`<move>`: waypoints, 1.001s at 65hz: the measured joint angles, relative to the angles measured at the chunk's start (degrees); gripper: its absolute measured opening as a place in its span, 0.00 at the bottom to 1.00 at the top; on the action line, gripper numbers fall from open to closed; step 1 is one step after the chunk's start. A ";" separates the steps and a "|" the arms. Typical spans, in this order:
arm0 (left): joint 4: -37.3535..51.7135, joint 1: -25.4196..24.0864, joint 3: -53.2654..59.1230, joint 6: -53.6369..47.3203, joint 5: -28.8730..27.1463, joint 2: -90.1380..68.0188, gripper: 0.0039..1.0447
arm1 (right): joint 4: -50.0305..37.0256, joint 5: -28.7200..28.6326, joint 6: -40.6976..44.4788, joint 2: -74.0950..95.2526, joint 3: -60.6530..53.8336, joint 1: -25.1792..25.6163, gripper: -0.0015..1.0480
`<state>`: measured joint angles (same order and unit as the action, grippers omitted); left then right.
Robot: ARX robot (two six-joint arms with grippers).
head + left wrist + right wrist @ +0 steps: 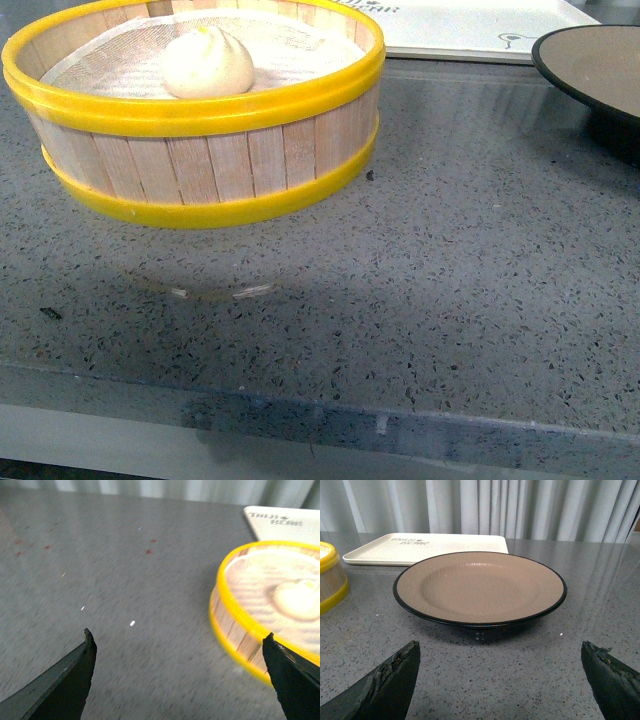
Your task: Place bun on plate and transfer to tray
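**Front view first: bun (207, 62) in steamer basket (200, 150)**

Front view: the bun is sitting inside the steamer basket on the grey table (400, 300); the tray (470, 25) is lying behind, the plate (595, 60) standing at the right, apart. Left wrist view: the left gripper (179, 635) is hanging spread wide, holding nothing, beside the basket. Right wrist view: the right gripper (500, 645) is gaping open before the plate, gripping nothing.

steamer basket (200, 150): yellow-banded, upright | countertop (450, 300): grey speckled | curtain (520, 510): pale, behind
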<state>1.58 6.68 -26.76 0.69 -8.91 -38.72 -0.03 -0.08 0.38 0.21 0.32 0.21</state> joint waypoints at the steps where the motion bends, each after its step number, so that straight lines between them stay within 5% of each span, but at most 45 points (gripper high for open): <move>1: 0.77 0.87 -1.62 -0.20 -0.33 -2.12 0.94 | 0.00 0.00 0.00 0.00 0.00 0.00 0.91; 33: -2.91 15.34 -31.26 -2.47 1.29 -35.32 0.94 | 0.00 0.02 0.00 0.00 0.00 0.00 0.91; 65: -8.35 16.00 -38.10 -7.54 -2.29 -48.63 0.94 | 0.00 0.02 0.00 0.00 0.00 0.00 0.91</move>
<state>-6.76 22.68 -64.86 -6.85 -11.20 -87.35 -0.03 -0.05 0.38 0.21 0.32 0.21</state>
